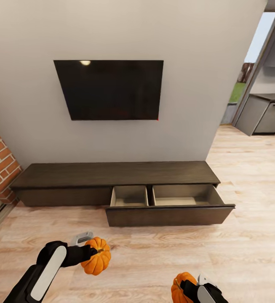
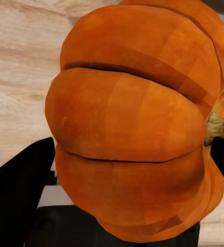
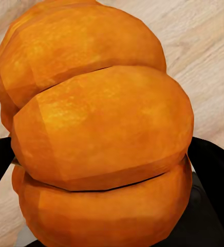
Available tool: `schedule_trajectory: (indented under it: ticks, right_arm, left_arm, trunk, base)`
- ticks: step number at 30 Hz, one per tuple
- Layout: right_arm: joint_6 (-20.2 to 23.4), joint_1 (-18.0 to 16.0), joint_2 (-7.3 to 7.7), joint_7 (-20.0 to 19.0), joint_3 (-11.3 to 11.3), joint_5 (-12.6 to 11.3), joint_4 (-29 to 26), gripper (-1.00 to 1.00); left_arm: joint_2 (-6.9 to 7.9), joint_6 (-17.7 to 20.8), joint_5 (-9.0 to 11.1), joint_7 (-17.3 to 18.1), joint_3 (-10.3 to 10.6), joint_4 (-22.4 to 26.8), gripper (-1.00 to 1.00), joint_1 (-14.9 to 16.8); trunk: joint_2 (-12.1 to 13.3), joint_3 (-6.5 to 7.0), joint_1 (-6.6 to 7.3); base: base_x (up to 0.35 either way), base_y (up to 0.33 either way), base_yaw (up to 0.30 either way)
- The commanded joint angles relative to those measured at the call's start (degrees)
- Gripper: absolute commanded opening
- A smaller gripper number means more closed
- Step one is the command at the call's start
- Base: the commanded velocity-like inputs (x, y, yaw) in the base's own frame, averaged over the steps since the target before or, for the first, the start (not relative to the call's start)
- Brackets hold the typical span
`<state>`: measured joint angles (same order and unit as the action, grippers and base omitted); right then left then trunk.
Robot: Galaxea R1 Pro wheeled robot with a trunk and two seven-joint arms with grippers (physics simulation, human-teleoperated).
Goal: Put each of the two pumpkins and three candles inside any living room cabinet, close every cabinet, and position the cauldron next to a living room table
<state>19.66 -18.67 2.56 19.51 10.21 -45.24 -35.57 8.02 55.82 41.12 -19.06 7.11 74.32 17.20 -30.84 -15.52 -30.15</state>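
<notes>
Robot facing low dark-brown cabinet (image 1: 112,173) under wall television (image 1: 110,89). Cabinet drawer (image 1: 169,207) standing pulled out, pale inside bare, likely waiting for load. Left gripper (image 1: 96,252) clamping one pumpkin (image 1: 97,256) above plank floor (image 1: 154,256). Right gripper (image 1: 187,289) clamping second pumpkin (image 1: 181,287), low near frame edge. Both pumpkins hanging well short of drawer, apparently being carried for drop-off.
</notes>
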Motion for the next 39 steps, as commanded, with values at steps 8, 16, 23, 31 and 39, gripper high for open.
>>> schedule_trajectory:
  ticks: [8,16,23,31,39]
  right_arm:
    - [-2.8,-0.1,0.08,0.6,0.5,-0.3,-0.2,-1.00]
    - [-3.5,-0.1,0.04,0.8,0.4,-0.2,-0.2,-1.00]
    - [-3.0,-0.1,-0.01,1.1,0.5,0.0,-0.2,-1.00]
    - [-2.7,-0.1,-0.23,1.2,0.5,0.1,-0.2,-1.00]
    - [-2.7,-0.1,-0.39,1.2,0.5,0.1,-0.2,-1.00]
  left_arm:
    - [0.07,-0.2,0.6,-0.8,0.3,0.2,-1.00,0.0]
    - [0.04,-0.3,0.6,-0.8,0.3,0.2,-1.00,0.0]
    - [-0.02,-0.4,0.6,-0.8,0.2,0.2,-1.00,0.0]
    - [-0.02,-0.4,0.6,-0.8,0.1,0.2,-1.00,0.0]
    - [-0.02,-0.4,0.6,-0.9,0.2,0.2,-1.00,0.0]
  trunk:
    - [-0.1,-0.31,-0.02]
    - [-0.1,-0.51,-0.02]
    - [-0.1,-0.65,-0.02]
    - [-0.1,-0.85,-0.02]
    - [-0.1,-1.26,-0.02]
  base:
    - [0.032,-0.208,-0.273]
    - [0.123,-0.333,-0.273]
    - [0.163,-0.293,-0.215]
    - [0.163,-0.193,0.061]
    - [0.063,-0.072,0.230]
